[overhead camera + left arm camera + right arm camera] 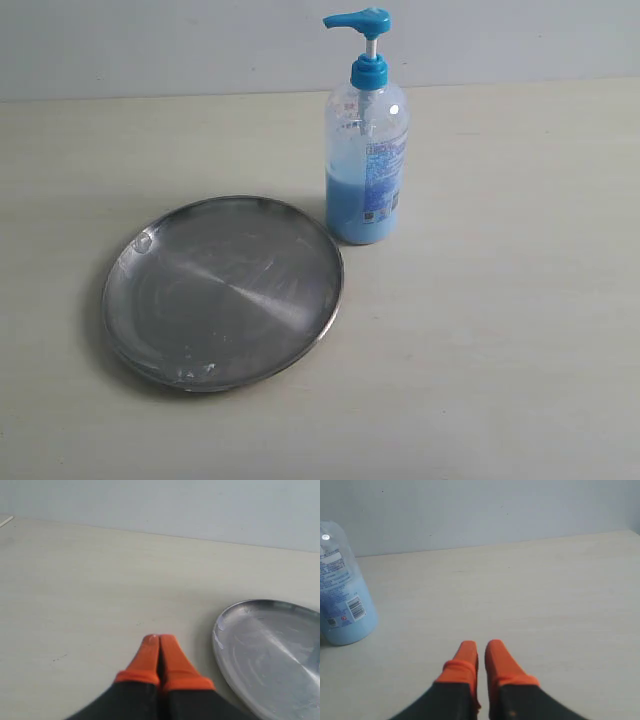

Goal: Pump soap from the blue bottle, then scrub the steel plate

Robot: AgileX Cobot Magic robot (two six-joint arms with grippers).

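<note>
The steel plate [225,290] lies flat on the pale table, left of centre in the exterior view, with pale smears near its rim. Just behind its right edge stands the blue bottle [366,170], upright, its pump head [358,19] raised and pointing left. Light blue soap [348,208] fills its lower part. Neither gripper shows in the exterior view. My left gripper [159,639] is shut and empty over bare table, with the plate [270,650] beside it. My right gripper [481,645] is nearly shut with a small gap and holds nothing. The bottle [342,600] stands well off to its side.
The pale tabletop [500,330] runs back to a plain light wall [160,45]. Nothing else stands on the table in any view.
</note>
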